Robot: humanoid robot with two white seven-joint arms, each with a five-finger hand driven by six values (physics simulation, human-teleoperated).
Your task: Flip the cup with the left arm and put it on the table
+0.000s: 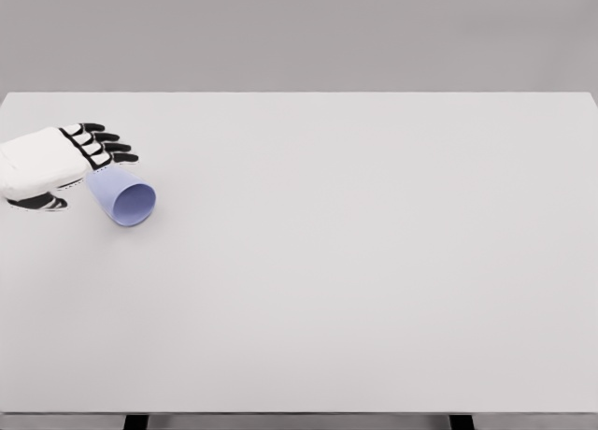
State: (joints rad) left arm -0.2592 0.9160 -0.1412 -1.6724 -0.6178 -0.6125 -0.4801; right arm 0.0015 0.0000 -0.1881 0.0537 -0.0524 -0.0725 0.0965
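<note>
Hand (58,164) is reaching in from the left edge, palm over the closed end of the cup (123,196), fingers (105,142) extended and slightly fanned, thumb (42,202) sticking out low on the near side — not closing on anything yet. Whether the palm is touching the cup's base I cannot tell; the hand is covering that end.

Cup is lying on its side at the left of the table (355,262), mouth pointing right and toward the camera, interior showing.

Risks from here, as I am judging them:
- Cup is resting on a curved wall, so any sideways nudge from the fingers is likely sending it rolling away before a grip forms.
- Thumb and fingers are sitting on opposite sides of the base only — a shallow pinch there could be slipping during the flip.
- Cup is sitting near the table's left side; a push that way is risking a drop off the edge.

Right arm is not showing.
</note>
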